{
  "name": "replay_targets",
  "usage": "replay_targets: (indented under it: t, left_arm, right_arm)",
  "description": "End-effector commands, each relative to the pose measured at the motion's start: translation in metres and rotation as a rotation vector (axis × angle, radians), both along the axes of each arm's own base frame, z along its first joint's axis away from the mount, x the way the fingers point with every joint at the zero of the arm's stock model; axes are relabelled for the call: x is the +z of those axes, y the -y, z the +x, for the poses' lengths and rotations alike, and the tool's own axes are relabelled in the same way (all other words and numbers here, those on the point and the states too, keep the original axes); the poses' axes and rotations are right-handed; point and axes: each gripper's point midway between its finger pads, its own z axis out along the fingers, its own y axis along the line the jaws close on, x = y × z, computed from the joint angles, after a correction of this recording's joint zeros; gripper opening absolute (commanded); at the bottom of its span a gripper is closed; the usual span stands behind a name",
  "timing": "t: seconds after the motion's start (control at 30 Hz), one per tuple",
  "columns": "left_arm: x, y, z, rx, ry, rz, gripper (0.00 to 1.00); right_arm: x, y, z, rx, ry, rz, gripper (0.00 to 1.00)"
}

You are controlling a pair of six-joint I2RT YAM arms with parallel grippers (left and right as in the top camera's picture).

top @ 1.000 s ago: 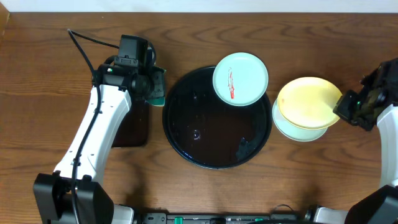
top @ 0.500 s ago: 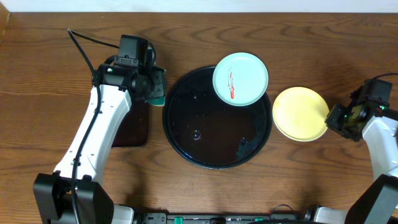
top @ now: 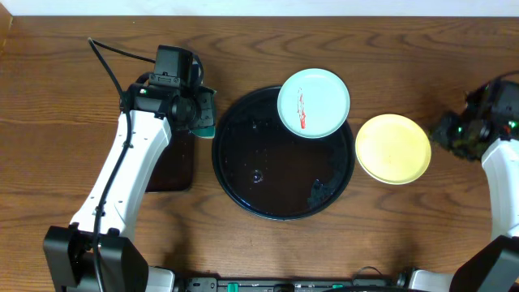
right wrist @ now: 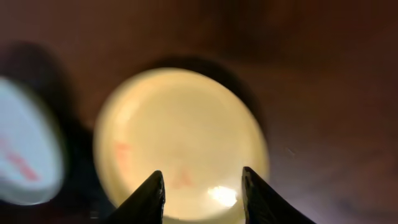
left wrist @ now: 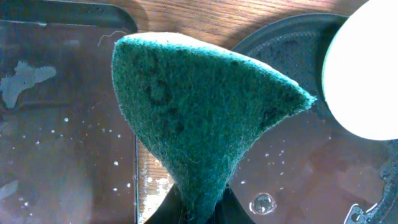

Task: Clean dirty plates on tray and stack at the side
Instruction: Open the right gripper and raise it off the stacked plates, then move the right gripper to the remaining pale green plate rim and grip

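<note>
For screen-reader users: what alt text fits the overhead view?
A pale yellow plate lies on a mint plate right of a round black tray, the open right end effector beside it. A red-smeared mint plate sits on the tray's far rim; the left end effector holds a green scouring pad left of the tray.

White arms [top: 122, 174], black left hand [top: 204, 113], trailing black cable [top: 105, 65]
</note>
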Motion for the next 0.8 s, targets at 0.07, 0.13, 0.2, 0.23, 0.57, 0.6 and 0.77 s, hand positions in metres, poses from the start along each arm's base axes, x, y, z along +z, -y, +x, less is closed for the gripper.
replay_targets:
  t: [0.07,0.13,0.2,0.23,0.57,0.6,0.77]
  left_arm:
    - [-0.003,-0.001,-0.002,0.013,-0.010,0.008,0.07]
    - [-0.003,-0.001,-0.002,0.013,-0.011,0.008,0.07]
    - [-0.003,-0.001,-0.002,0.013,-0.011,0.008,0.07]
    - [-0.003,-0.001,-0.002,0.013,-0.011,0.008,0.07]
    - [-0.003,-0.001,-0.002,0.013,-0.012,0.008,0.08]
    - [-0.004,-0.001,-0.002,0.014,-0.012,0.009,0.08]
    - [-0.003,-0.001,-0.002,0.014,-0.011,0.008,0.07]
  right_arm:
    - [0.032,-0.042,0.035,0.144,0.132,0.017,0.41]
    - [0.039,-0.049,0.046,0.168,0.152,-0.038,0.40]
    - [0.043,-0.056,0.054,0.192,0.154,-0.068,0.38]
    - [0.045,-0.060,0.058,0.212,0.154,-0.077,0.38]
    - [0.026,-0.089,0.102,0.368,0.082,-0.099,0.42]
    - [0.020,-0.093,0.108,0.391,0.087,-0.090,0.42]
    - [-0.005,-0.112,0.124,0.462,0.094,-0.077,0.42]
